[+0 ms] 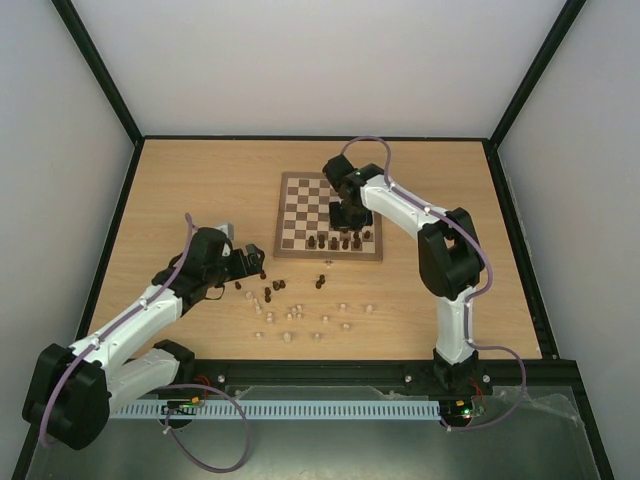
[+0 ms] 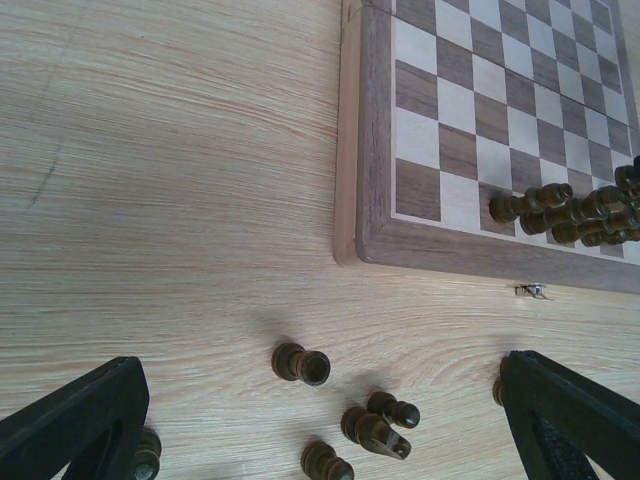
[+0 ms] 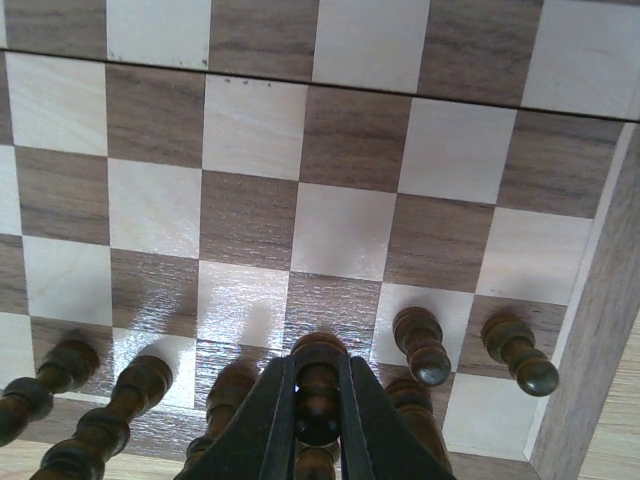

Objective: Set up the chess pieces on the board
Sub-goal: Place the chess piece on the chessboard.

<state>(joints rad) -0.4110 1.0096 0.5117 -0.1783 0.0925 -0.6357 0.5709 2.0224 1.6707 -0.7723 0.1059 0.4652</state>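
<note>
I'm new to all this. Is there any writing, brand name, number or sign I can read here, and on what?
No readable text in any view.
On the board: only plain checkered squares, no letters or numbers on the frame.
On the chess pieces, including the dark piece in the right claw: bare wood, no marks.
On the arm bases: small lights only; any labels are too small to read.

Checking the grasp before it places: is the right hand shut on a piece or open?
Shut. In the right wrist view, the right hand pinches a dark brown wooden chess piece between both black fingers.
</note>
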